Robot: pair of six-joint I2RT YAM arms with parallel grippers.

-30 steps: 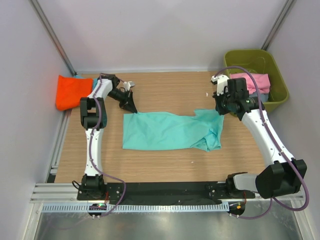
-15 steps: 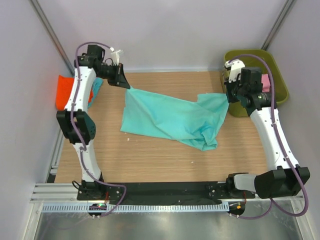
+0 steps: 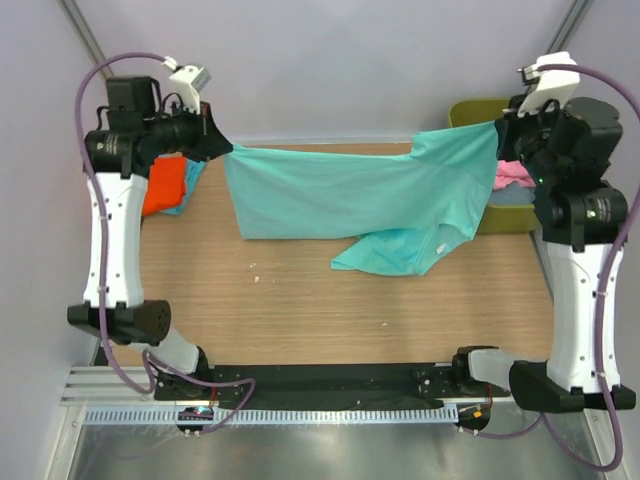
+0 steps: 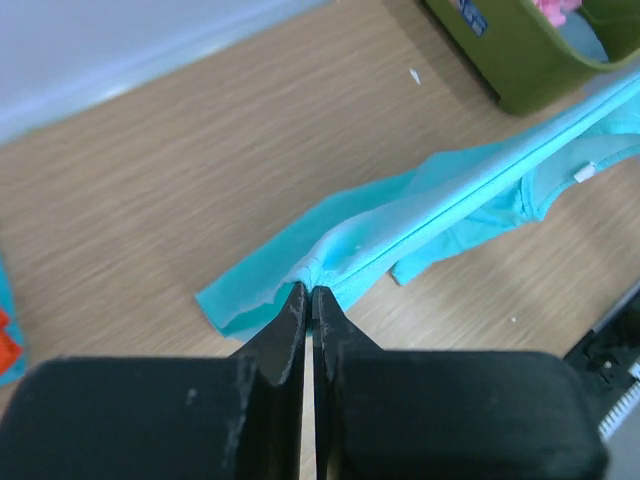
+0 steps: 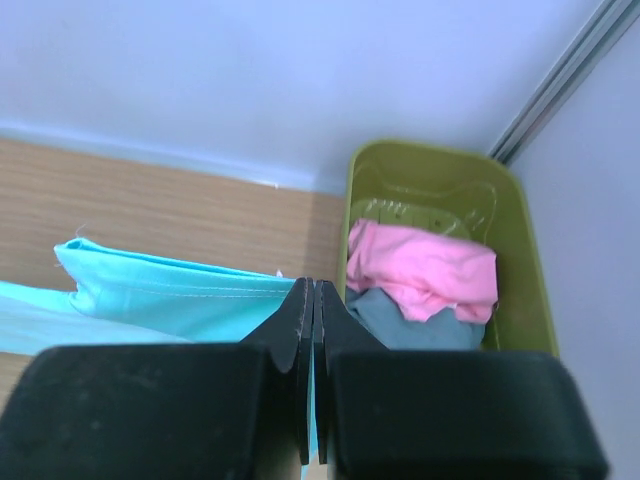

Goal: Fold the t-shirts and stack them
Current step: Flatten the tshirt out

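Observation:
The teal t-shirt (image 3: 350,190) hangs stretched in the air between my two grippers, its lower part sagging toward the table. My left gripper (image 3: 222,146) is shut on its left corner, and the left wrist view shows the cloth (image 4: 400,225) pinched at the gripper's (image 4: 309,292) tips. My right gripper (image 3: 500,128) is shut on the right corner, and the right wrist view shows teal cloth (image 5: 190,295) running from the gripper's (image 5: 313,285) tips. An orange t-shirt (image 3: 163,185) lies folded at the far left. A pink t-shirt (image 5: 420,265) and a pale blue one (image 5: 415,325) lie in the bin.
The olive-green plastic bin (image 3: 470,112) stands at the back right, partly behind the hanging shirt; it also shows in the right wrist view (image 5: 525,290). A bit of teal cloth (image 3: 190,180) lies beside the orange shirt. The wooden table (image 3: 300,310) has small white specks. Grey walls close the back and sides.
Both arms have risen and spread apart, lifting the teal shirt from the table and pulling it taut between them. The left gripper moved back-left, the right gripper up over the bin's front.

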